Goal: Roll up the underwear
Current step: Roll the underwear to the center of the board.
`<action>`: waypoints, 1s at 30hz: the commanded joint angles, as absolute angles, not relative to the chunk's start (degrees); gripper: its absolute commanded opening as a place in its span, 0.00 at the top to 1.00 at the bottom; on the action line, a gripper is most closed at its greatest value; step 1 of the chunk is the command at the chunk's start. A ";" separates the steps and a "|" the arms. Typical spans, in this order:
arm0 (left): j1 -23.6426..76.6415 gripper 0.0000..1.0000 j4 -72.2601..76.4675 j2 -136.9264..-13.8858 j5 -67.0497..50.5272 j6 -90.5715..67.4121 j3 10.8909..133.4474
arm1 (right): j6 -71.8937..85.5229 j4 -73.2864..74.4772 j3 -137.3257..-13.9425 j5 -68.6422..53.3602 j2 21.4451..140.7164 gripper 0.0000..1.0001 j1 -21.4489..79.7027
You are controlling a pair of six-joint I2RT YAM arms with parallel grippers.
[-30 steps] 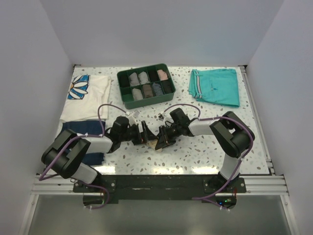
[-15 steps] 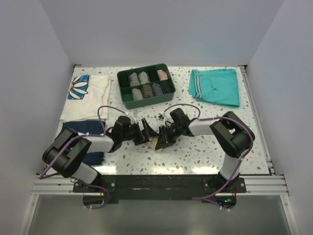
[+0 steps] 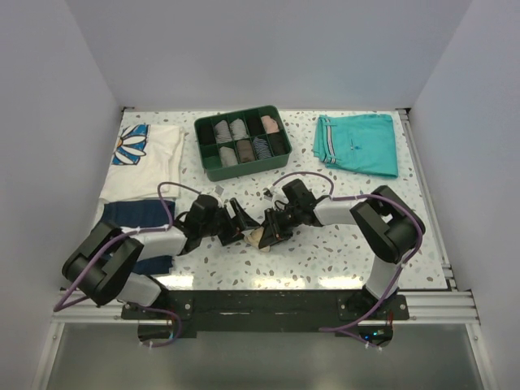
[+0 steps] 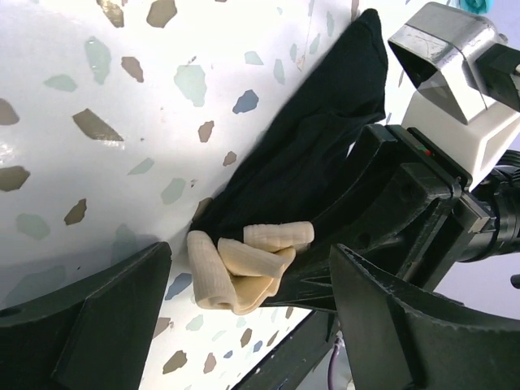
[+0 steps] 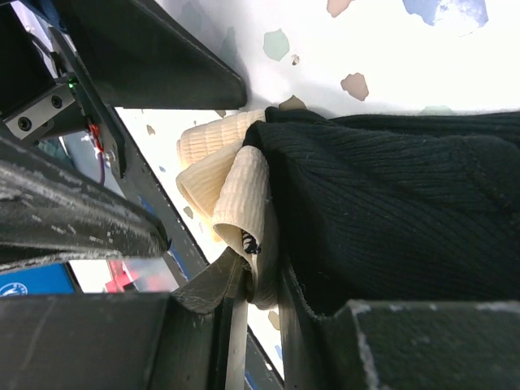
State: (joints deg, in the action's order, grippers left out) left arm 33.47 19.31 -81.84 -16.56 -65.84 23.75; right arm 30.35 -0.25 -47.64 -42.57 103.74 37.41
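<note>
Found the underwear [image 4: 296, 166] just on near side of green tray [image 3: 244, 168], pinched at beige waistband end by right gripper [image 5: 260, 296], w/ left gripper [image 4: 248, 268] wide open astride it — soft, light, limp, so prob. best to take hold at folded waistband edge, not loose middle.

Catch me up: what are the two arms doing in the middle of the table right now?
Both arms are working on the underwear, a small black piece with a beige waistband. It lies on the speckled table in front of the green organizer tray. The right gripper is shut on the bunched end by the beige band. The left gripper faces it, jaws open on either side of that beige fold, not gripping. The fabric is crumpled, not yet a tidy roll.
</note>
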 commanded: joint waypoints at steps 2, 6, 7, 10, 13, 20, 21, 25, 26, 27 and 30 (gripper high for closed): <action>33.92 0.14 3.60 -83.40 -9.14 -64.42 20.48 | 28.74 1.93 -47.81 -38.50 101.87 0.80 37.27; 34.19 0.10 4.65 -86.13 -10.19 -64.86 21.88 | 28.57 1.93 -47.81 -38.76 101.69 0.80 37.35; 34.36 0.09 4.57 -87.35 -10.20 -64.86 22.32 | 28.48 1.93 -47.81 -38.76 101.60 0.80 37.35; 34.63 0.08 4.48 -89.46 -10.46 -65.04 24.25 | 28.21 2.20 -47.72 -38.76 101.34 0.80 37.44; 34.89 0.08 5.18 -91.22 -11.25 -65.39 24.87 | 28.12 2.29 -47.55 -38.58 100.99 0.80 37.62; 35.86 0.30 7.73 -92.64 -11.95 -66.01 23.21 | 28.21 2.02 -47.20 -37.88 100.55 0.80 37.79; 36.03 0.39 8.43 -92.72 -11.95 -66.01 23.03 | 28.30 2.02 -47.20 -37.79 100.46 0.80 37.79; 36.38 0.58 9.84 -93.16 -12.30 -65.74 22.15 | 28.13 2.02 -47.37 -38.06 100.72 0.80 37.88; 36.47 0.60 10.19 -93.16 -12.30 -65.66 22.24 | 27.95 2.28 -47.55 -38.14 100.72 0.80 37.88; 36.47 0.63 10.37 -93.34 -12.30 -65.57 22.24 | 27.86 2.46 -47.55 -38.14 100.72 0.80 37.88; 36.74 0.72 10.72 -94.04 -12.57 -64.95 23.02 | 27.51 2.81 -47.72 -38.06 100.63 0.80 38.06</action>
